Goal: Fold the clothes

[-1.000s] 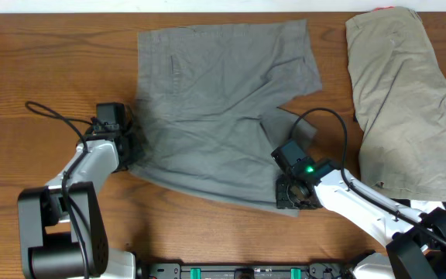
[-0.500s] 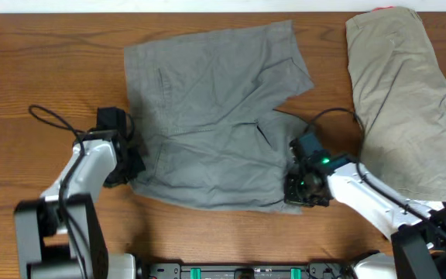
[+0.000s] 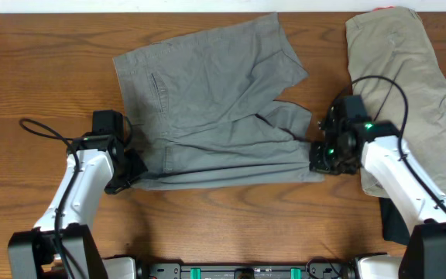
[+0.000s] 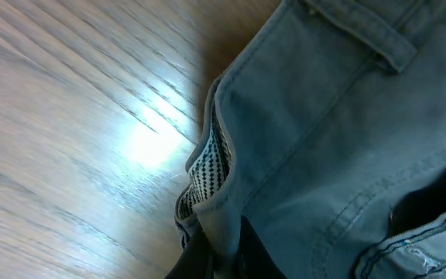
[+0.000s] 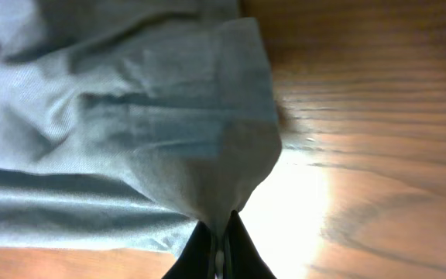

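Note:
The mid-grey shorts (image 3: 215, 108) lie in the middle of the wooden table, their near part folded over into a straight edge. My left gripper (image 3: 128, 172) is shut on the waistband corner at the near left; the left wrist view shows the grey waistband (image 4: 316, 132) with checked lining pinched between my fingers (image 4: 223, 252). My right gripper (image 3: 321, 157) is shut on a leg hem at the near right; the right wrist view shows the grey cloth (image 5: 169, 116) pinched between my fingers (image 5: 219, 248). The khaki-beige shorts (image 3: 405, 93) lie at the far right.
A dark object (image 3: 397, 225) lies at the near right under the khaki pair's edge. Bare wooden table (image 3: 223, 225) shows in front of the grey shorts and at the left. The table's far edge runs along the top.
The right gripper has moved away from the near edge with the grey shorts' near edge, and also rightward. The shorts have shifted left and folded over.

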### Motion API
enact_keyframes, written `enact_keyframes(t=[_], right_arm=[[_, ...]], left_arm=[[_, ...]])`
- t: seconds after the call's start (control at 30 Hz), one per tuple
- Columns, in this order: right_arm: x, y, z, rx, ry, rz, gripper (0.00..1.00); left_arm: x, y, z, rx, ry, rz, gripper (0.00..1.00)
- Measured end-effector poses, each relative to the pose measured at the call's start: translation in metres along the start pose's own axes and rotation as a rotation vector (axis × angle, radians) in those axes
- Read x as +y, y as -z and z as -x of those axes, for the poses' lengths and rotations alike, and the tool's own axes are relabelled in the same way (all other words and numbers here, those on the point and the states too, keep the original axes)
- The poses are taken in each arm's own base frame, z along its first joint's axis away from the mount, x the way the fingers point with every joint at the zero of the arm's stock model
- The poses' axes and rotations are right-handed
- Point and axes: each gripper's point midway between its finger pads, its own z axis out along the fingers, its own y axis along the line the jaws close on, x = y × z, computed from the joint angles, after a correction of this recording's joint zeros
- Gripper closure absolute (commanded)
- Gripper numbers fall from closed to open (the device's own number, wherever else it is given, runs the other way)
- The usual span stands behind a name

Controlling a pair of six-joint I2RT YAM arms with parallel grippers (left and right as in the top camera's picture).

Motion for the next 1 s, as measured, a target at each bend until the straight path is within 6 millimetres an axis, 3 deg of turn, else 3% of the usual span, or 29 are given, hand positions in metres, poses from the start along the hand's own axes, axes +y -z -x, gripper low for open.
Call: enact_keyframes(t=[0.27,0.6,0.8,0.9,1.0], right_arm=[[0.004,0.042,0.013,-0.036,0.053,-0.02,0.99],[0.005,0.096,-0.011,-0.155,0.084,-0.022,0.99],[0.006,0.12,-0.02,-0.244,0.099,-0.012,0.99],[0.01,0.128,-0.01,-0.311,0.111,0.001,0.99],[0.019,0.134,0.016,-0.408,0.13,0.027,0.99]], left_arm=[[-0.001,0.035,-0.013,-0.042,0.0,-0.072,0.94],[0.016,0.101,-0.05,-0.197,0.019,-0.179,0.94],[0.021,0.127,-0.061,-0.32,0.057,-0.264,0.94],[0.019,0.136,-0.058,-0.371,0.067,-0.298,0.94],[0.015,0.14,-0.049,-0.405,0.074,-0.317,0.94]])
